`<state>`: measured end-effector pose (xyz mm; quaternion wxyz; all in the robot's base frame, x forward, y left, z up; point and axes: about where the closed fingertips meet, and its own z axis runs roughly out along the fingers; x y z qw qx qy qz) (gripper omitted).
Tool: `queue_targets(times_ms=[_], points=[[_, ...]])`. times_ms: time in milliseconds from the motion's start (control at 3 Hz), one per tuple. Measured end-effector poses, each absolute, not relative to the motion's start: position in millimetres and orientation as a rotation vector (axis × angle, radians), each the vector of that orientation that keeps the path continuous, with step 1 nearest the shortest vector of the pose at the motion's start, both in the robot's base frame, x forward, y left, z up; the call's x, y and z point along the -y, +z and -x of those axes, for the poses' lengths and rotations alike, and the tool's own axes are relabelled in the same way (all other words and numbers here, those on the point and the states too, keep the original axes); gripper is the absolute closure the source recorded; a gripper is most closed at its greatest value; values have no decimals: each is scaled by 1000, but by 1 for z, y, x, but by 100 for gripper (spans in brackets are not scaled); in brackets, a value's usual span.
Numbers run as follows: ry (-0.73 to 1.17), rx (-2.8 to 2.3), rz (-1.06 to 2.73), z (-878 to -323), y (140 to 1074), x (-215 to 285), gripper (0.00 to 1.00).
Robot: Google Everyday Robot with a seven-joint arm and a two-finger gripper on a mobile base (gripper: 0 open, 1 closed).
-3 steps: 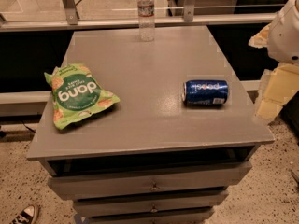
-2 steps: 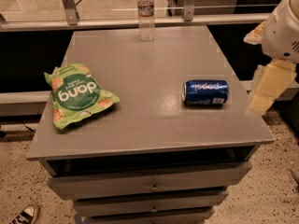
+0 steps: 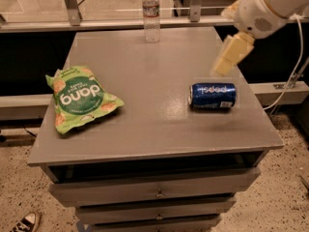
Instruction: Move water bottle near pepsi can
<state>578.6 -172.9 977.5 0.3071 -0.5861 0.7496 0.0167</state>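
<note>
Three things are spread on the grey table: the water bottle is stood upright at mid far edge, the pepsi can is laid sideways near the right edge, and a green snack bag near the left. The gripper is held above the right edge, beyond the can; its state cannot be told. The bottle is best approached level and low, lest it be tipped.

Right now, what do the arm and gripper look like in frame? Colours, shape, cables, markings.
The arm is a glossy white rounded housing at the upper right. The gripper is pale cream, blocky and tapering. It sits over the right side of the table, beyond the pepsi can and clear of it. No markings are visible. A pale cable hangs at the right; whether it belongs to the arm is unclear.
</note>
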Motion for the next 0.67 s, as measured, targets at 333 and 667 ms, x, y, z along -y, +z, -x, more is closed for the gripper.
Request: queue_targets(times_ms=[333, 667], points=[[166, -1881, 1415, -660, 982, 141, 0], [165, -1884, 1420, -658, 981, 140, 0]])
